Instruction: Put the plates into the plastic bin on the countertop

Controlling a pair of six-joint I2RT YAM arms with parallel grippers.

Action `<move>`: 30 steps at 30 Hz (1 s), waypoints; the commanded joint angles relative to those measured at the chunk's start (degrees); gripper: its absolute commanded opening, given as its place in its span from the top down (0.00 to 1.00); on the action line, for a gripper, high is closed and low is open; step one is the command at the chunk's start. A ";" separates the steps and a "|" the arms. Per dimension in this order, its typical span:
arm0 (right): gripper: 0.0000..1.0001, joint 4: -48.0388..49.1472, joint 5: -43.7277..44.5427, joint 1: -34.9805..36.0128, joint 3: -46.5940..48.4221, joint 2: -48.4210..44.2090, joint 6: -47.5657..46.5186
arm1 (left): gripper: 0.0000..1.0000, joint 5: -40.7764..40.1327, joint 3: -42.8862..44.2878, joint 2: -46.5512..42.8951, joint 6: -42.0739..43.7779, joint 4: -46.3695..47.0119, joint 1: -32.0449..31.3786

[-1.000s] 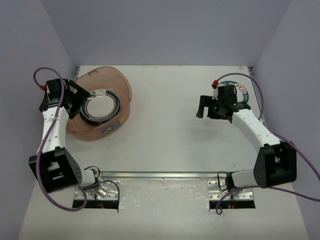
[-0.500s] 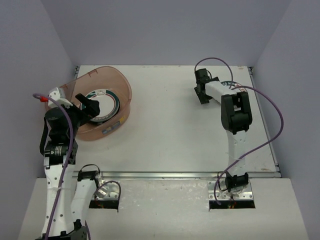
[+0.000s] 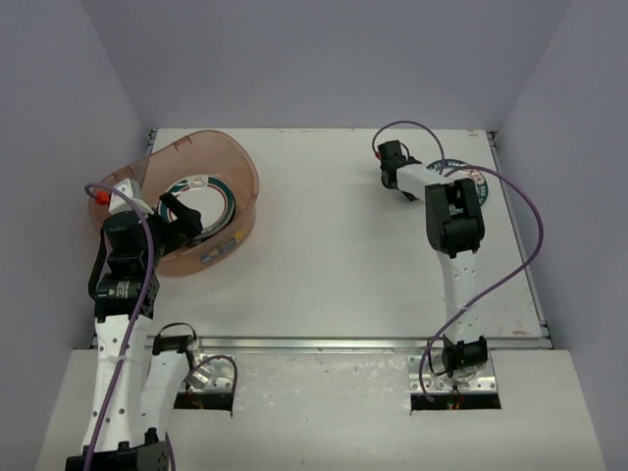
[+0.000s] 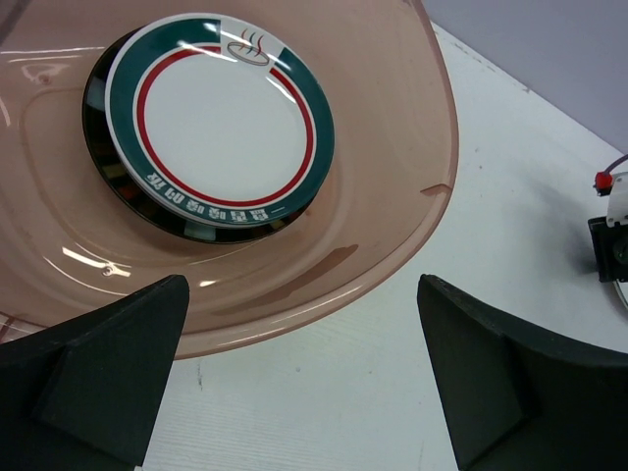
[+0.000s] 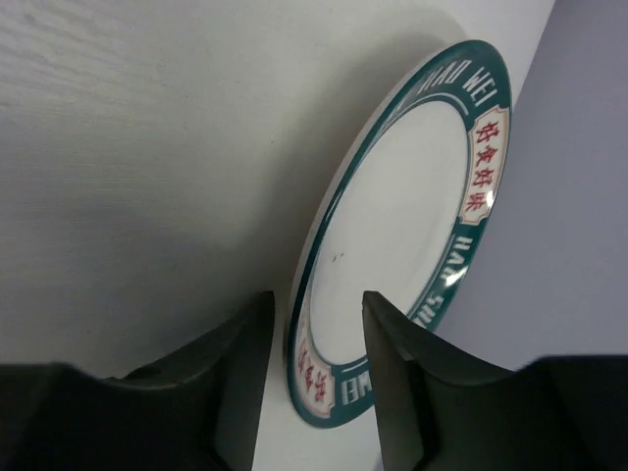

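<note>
The translucent pinkish plastic bin stands at the far left of the countertop. Inside it lies a stack of plates, topped by a white one with a teal and red rim over a dark-rimmed one. My left gripper hovers open at the bin's near wall, holding nothing. At the far right lies another white teal-rimmed plate. My right gripper straddles its rim with the jaws half narrowed. A sliver of gap shows beside the rim.
Lavender walls close the back and both sides. A metal rail runs along the countertop's front edge. Purple cables loop off both arms, and the right arm's upright link stands just in front of the plate.
My right arm has reached to the far side, and its jaws have narrowed around the plate's rim. My left arm has drawn back from inside the bin to its near wall, still open.
</note>
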 commanded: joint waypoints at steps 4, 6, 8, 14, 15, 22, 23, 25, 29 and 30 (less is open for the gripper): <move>0.87 0.92 -5.31 -0.75 -3.74 3.56 0.28 | 0.00 0.49 0.78 -0.18 1.03 2.74 -0.28; 1.00 1.14 -6.20 -0.49 -4.18 2.11 0.77 | 0.00 0.62 0.85 0.19 1.03 2.68 -0.28; 1.00 3.71 -5.77 0.43 -6.20 -0.49 -0.30 | 0.00 0.71 0.94 0.37 1.04 2.68 -0.28; 1.00 17.62 -5.83 9.26 -23.02 -21.25 -6.98 | 0.00 5.41 3.50 2.61 0.97 1.85 -0.28; 1.00 19.80 -6.54 10.76 -25.66 -24.78 -8.89 | 0.00 7.59 4.04 3.42 0.48 1.73 -0.28; 1.00 33.97 -14.16 29.33 -45.78 -48.55 -26.86 | 0.00 34.74 5.82 12.85 -6.05 8.54 -0.34; 1.00 34.72 -15.29 31.55 -47.16 -50.64 -28.61 | 0.00 37.93 5.56 13.78 -7.41 10.02 -0.36; 1.00 32.99 -18.92 37.02 -48.55 -54.52 -29.31 | 0.00 42.63 4.76 15.19 -9.43 13.19 -0.47; 1.00 28.57 -29.41 45.85 -49.81 -62.16 -29.28 | 0.00 50.20 2.47 16.05 -14.51 20.44 -1.60; 1.00 28.24 -32.43 47.94 -50.24 -64.36 -28.99 | 0.00 52.04 1.75 16.08 -16.16 22.35 -2.28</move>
